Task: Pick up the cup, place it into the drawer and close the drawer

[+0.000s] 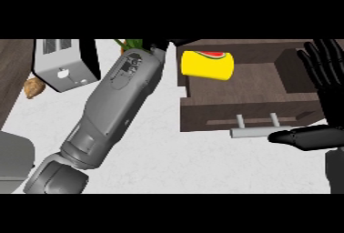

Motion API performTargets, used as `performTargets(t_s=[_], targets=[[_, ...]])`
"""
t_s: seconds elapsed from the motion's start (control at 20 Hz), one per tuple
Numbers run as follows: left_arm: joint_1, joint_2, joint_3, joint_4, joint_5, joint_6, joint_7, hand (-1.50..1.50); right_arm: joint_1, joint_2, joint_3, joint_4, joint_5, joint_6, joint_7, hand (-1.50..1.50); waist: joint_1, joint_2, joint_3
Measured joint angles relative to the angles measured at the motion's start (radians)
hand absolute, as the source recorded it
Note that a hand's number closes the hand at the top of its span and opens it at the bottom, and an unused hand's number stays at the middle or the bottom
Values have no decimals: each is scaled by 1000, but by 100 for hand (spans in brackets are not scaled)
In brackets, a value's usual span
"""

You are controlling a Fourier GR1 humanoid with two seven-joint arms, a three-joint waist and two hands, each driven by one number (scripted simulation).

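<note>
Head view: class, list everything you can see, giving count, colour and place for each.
cup: one, yellow with red and green mark, at the open drawer's back left corner
drawer: one, dark brown, open, right of centre
handle: one, silver, on the drawer's front
toaster: one, white and grey, upper left
brown item: one, tan, left of the toaster, unidentifiable
green item: one, green and orange, top edge, partly hidden
grey object: one, left edge, cut off
counter: one, white
left hand: one, black, top centre beside the cup, mostly hidden
right hand: one, black, open, fingers up, right edge
</note>
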Motion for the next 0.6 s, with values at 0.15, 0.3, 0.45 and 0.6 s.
performTargets(t_s=[0.15, 0.3, 0.45, 0.6], targets=[[-65, -1, -31, 104, 19, 33, 24, 150, -1, 12, 15, 0, 13, -4, -14, -150, -14, 5, 0], [-102, -1, -76, 192, 41, 58, 37, 150, -34, 16, 23, 13, 14, -7, -11, -150, -32, 11, 1], [-121, -1, -123, 259, 62, 49, 57, 150, -44, 14, 31, 9, 8, 3, -7, -150, -58, 17, 1], [-121, -1, -177, 308, 73, 13, 75, 150, -63, 19, 40, 21, 7, 6, -11, -150, -80, 25, 1]])
